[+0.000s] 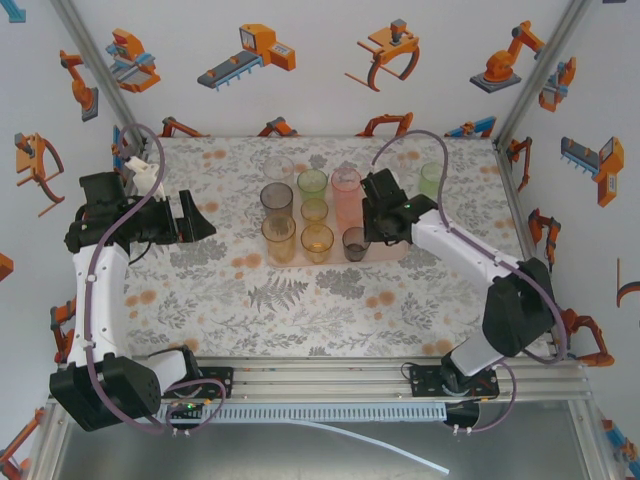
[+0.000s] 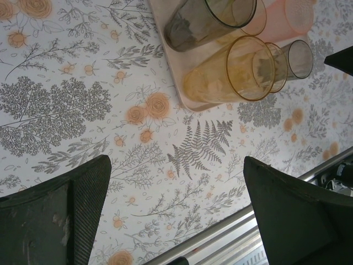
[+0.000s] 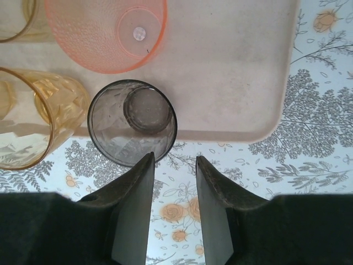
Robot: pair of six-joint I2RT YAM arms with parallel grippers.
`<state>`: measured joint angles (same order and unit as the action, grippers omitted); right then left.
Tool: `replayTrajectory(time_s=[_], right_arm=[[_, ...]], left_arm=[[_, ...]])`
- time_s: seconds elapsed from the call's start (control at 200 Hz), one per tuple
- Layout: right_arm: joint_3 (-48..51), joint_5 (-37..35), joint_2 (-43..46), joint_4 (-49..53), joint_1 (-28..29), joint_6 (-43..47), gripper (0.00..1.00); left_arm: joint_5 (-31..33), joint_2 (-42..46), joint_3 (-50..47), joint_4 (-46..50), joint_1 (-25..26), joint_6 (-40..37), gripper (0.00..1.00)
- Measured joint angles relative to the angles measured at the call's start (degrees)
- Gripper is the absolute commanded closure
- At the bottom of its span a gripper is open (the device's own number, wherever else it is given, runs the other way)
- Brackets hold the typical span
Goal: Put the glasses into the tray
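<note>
The pale pink tray [image 3: 231, 72] sits mid-table and holds a cluster of translucent tumblers [image 1: 312, 205] (green, pink, smoky grey and orange, tall and short); a short smoky glass [image 3: 132, 121] stands at its near edge beside a faceted orange glass [image 3: 27, 118]; one green glass [image 1: 432, 180] stands apart on the floral table [image 1: 300, 300], right of the tray; the right gripper [image 3: 174, 157] hangs just short of the smoky glass, fingers slightly parted and empty; the left gripper [image 2: 176, 163] gapes wide over the table, holding nothing.

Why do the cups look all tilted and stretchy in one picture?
Left wrist view: the close, slanted camera makes the orange tumbler and smoky tumbler on the tray lean sideways; the jaws look soft. Right wrist view: the short grey tumbler is sharp. Top external view: light is even, shadows faint.
</note>
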<state>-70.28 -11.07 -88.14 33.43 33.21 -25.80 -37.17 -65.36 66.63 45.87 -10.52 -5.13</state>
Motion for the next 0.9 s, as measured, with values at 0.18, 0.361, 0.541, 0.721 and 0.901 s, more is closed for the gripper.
replayTrajectory(time_s=[0.18,0.361,0.541,0.721,0.901], right_arm=[[-3.6,-0.2,3.6,2.8,-3.8,1.2,0.61],[-8.0,1.8,3.1,3.8,-14.9,2.4,0.58],[-13.4,2.5,-2.8,3.6,-24.5,3.6,0.58],[-18.8,2.6,-10.2,2.3,-28.7,4.5,0.58],[-24.5,2.9,-17.4,0.6,-31.2,4.9,0.58]], left_arm=[[-0.2,-0.1,0.0,0.0,0.3,0.0,0.03],[-0.2,-0.3,0.0,0.0,0.9,0.0,0.03],[-0.3,-0.5,0.0,0.0,1.5,0.0,0.03],[-0.3,-0.5,0.0,0.0,1.6,0.0,0.03],[-0.2,-0.5,0.0,0.0,1.6,0.0,0.03]])
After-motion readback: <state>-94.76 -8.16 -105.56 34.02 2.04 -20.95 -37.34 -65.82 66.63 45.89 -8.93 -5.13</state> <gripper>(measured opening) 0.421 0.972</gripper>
